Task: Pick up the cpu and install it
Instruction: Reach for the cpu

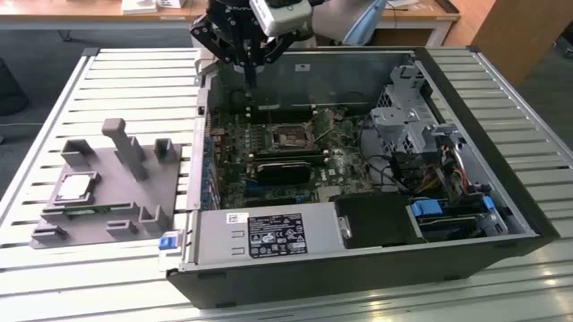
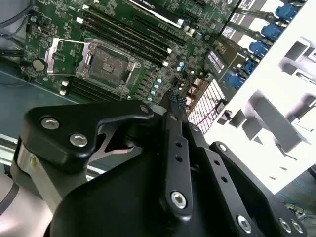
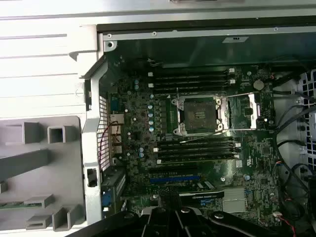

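The cpu [image 1: 76,188], a small silvery square chip, lies flat in a grey fixture [image 1: 134,201] on the table at the exterior view's left. My gripper [image 1: 249,86] hangs far from it, over the back left corner of the open computer case [image 1: 358,268]. Its fingers look shut with nothing between them, and their tips [image 2: 175,98] hover above the motherboard [image 2: 59,29]. The empty black socket [image 1: 291,139] sits mid-board with its metal cover [image 3: 242,111] swung open. Both wrist views show the socket [image 2: 108,61] [image 3: 200,114].
A green memory stick [image 1: 80,213] rests in the fixture's front slot. Memory modules [image 3: 197,148] flank the socket. A power supply [image 1: 268,235], drive cage [image 1: 407,121] and cables [image 1: 394,171] crowd the case. Slatted table [image 1: 134,80] lies around it.
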Robot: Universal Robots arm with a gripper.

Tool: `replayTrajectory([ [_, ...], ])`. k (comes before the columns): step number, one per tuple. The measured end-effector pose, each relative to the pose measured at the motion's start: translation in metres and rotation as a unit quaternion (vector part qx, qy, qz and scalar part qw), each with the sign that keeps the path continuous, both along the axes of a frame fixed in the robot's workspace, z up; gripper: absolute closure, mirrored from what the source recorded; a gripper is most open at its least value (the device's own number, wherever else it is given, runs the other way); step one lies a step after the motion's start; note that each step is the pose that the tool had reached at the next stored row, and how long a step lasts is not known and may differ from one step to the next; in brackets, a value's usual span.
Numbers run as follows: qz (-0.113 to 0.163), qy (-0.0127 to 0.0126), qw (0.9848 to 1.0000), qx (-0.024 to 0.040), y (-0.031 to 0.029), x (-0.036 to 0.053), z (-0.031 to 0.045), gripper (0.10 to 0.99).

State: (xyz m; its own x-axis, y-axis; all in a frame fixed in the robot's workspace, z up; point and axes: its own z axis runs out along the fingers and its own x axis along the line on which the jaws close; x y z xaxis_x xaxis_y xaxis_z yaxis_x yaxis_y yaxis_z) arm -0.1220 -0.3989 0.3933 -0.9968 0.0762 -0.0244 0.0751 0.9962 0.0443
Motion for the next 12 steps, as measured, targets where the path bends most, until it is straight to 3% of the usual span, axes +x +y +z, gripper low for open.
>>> replayTrajectory([
  [12, 0.0, 0.0, 1.0, 0.0, 0.0, -0.0018, -0.0001, 0.98],
])
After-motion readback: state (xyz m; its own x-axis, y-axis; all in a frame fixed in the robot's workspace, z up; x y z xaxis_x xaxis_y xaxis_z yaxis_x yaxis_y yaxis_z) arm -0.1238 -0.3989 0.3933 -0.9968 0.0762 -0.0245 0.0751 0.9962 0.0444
